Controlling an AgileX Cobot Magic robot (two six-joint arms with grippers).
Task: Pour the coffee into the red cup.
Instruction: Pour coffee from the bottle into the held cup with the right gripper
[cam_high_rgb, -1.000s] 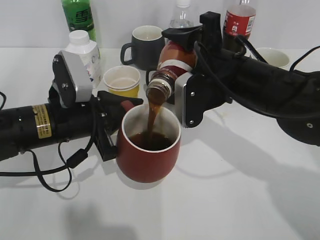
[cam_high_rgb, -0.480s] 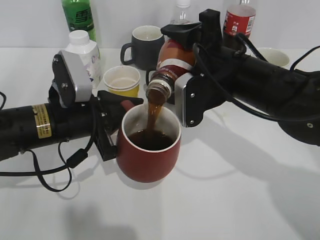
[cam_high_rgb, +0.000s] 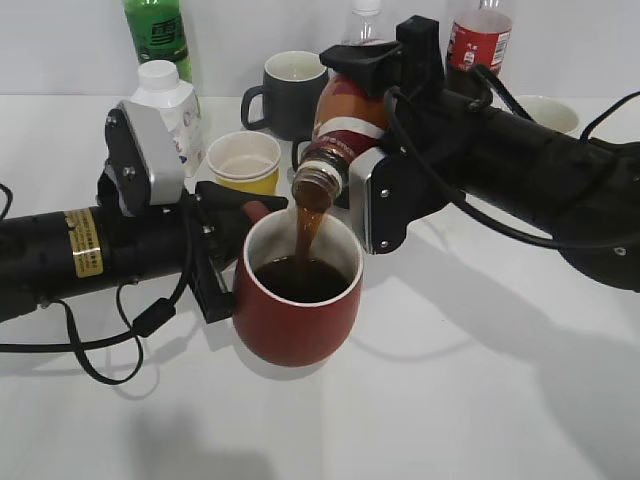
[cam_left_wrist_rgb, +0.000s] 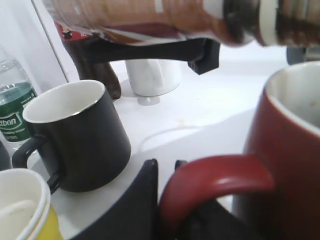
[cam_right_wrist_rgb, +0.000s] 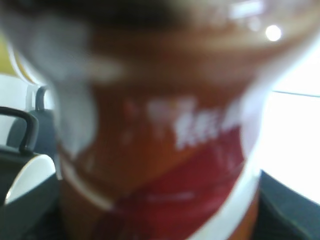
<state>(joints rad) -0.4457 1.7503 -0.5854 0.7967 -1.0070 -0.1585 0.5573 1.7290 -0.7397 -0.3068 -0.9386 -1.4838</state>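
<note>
Centre of white table (cam_high_rgb: 480, 400): red cup (cam_high_rgb: 297, 318), part-filled, handle clamped in left gripper (cam_high_rgb: 222, 245). Coffee bottle (cam_high_rgb: 340, 135) tilted mouth-down above cup rim, clenched in right gripper (cam_high_rgb: 372, 150), brown stream falling into cup. Front and right of table open. Behind, close: yellow paper cup (cam_high_rgb: 244, 160), black mug (cam_high_rgb: 290, 92), white bottle (cam_high_rgb: 172, 105), 3 bottles along wall.

Tipped coffee bottle (cam_high_rgb: 345, 125) streams brown liquid into the upright red cup (cam_high_rgb: 297, 300), already partly full
</note>
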